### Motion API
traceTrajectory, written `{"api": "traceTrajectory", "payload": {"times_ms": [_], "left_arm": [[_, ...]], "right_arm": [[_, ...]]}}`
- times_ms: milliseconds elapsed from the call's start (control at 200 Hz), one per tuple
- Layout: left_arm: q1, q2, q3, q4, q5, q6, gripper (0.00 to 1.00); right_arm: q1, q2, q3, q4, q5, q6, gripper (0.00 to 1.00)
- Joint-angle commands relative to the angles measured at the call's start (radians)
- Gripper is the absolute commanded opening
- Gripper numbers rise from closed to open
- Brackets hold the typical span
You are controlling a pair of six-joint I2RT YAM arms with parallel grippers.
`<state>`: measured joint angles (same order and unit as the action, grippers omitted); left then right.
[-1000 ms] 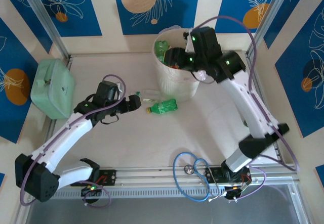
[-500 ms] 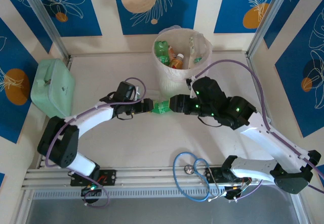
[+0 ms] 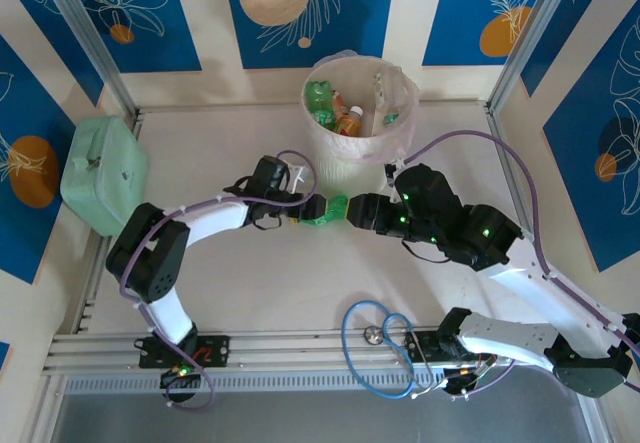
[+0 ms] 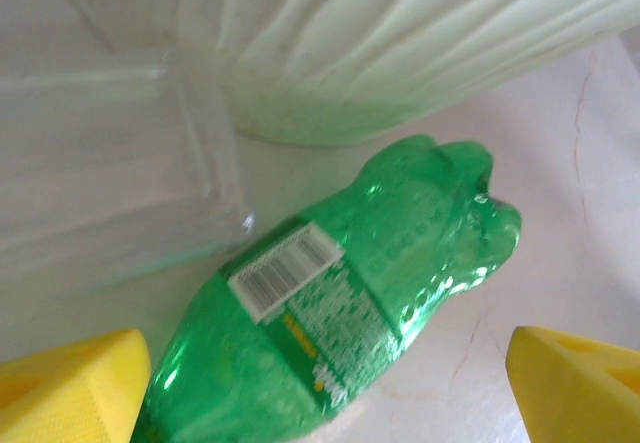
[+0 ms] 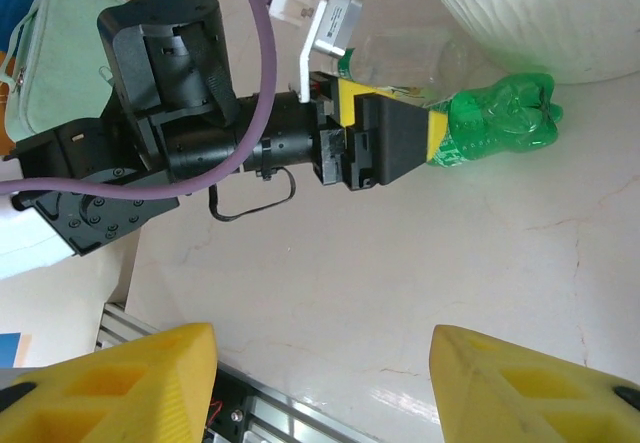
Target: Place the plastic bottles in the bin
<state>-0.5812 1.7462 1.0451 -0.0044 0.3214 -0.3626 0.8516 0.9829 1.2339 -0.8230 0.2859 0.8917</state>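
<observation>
Since half a second ago the left arm has reached farther to the right and the right arm has drawn back a little. Left tool (image 4: 325,363) now straddles the neck half of the green bottle (image 4: 380,283). Its yellow fingers (image 4: 70,388) are set wide, one just beside the bottle's flank, the other standing off with bare table (image 4: 560,213) between, so nothing is gripped yet. Right tool (image 5: 320,348), likewise wide and empty, faces the same bottle from the opposite side, a little apart. The bottle lies on its side, with its long axis running from the left tool toward the right tool and its lobed base pointing away from the left wrist. The left fingers would therefore close across its width, and the left arm is judged the nearer. A clear bottle (image 4: 100,163) lies just beside it on the far side, at the foot of the bin (image 3: 350,158). The bin stands just beyond both and already holds several bottles.
</observation>
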Motion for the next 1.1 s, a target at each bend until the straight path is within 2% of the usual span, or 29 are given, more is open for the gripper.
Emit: {"api": "traceTrajectory", "payload": {"times_ms": [0,230,450,730,930,1095], "left_arm": [[-0.020,0.050,0.065,-0.023,0.003,0.094,0.92],[-0.118,0.076,0.117,-0.140,-0.045,0.191,0.91],[-0.158,0.098,0.176,-0.229,-0.023,0.224,0.90],[-0.240,0.280,0.397,-0.467,-0.214,0.360,0.92],[-0.278,0.357,0.490,-0.527,-0.319,0.366,0.84],[-0.304,0.343,0.494,-0.532,-0.362,0.353,0.74]], "right_arm": [[0.009,-0.012,0.006,-0.013,0.026,0.015,0.59],[0.004,-0.042,-0.005,-0.024,0.041,0.023,0.59],[-0.009,-0.050,-0.002,-0.032,0.034,0.021,0.59],[-0.025,-0.083,-0.019,-0.030,0.023,0.034,0.59],[-0.042,-0.117,-0.033,-0.044,0.017,0.045,0.59],[-0.054,-0.134,-0.037,-0.053,0.022,0.046,0.59]]}}
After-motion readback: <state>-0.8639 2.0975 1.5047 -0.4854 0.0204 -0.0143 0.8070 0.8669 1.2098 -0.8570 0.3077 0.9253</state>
